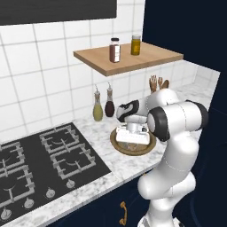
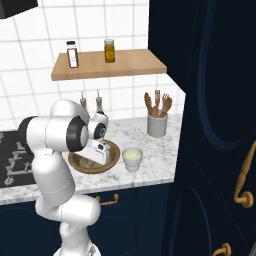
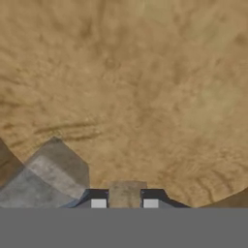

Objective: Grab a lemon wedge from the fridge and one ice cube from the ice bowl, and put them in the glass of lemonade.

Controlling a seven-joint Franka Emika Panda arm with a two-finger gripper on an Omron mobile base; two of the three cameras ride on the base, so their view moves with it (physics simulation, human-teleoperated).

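- White tiles and a grey marble counter fill the left base view. The white arm bends down over the ice bowl, a round brown wooden dish beside the black stove. The hand is low inside the bowl, so its tips are hidden.
- From the right base view, the bowl sits just left of the glass of lemonade, a small white cup with yellow-green inside. They are near but not touching. A white pot of wooden spoons stands further back. A wooden shelf hangs above.
- Looking along the hand, the gripper is right down on the brown bowl floor. Its two dark tips are close, with a small gap between them. I think that gap shows the bowl floor, so the fingers look empty. A grey slab lies to the left; I think it is the ice cube.
- An ice cube is tiny, light, hard and slippery. Squeeze two flat sides, near the middle, and lift slowly.
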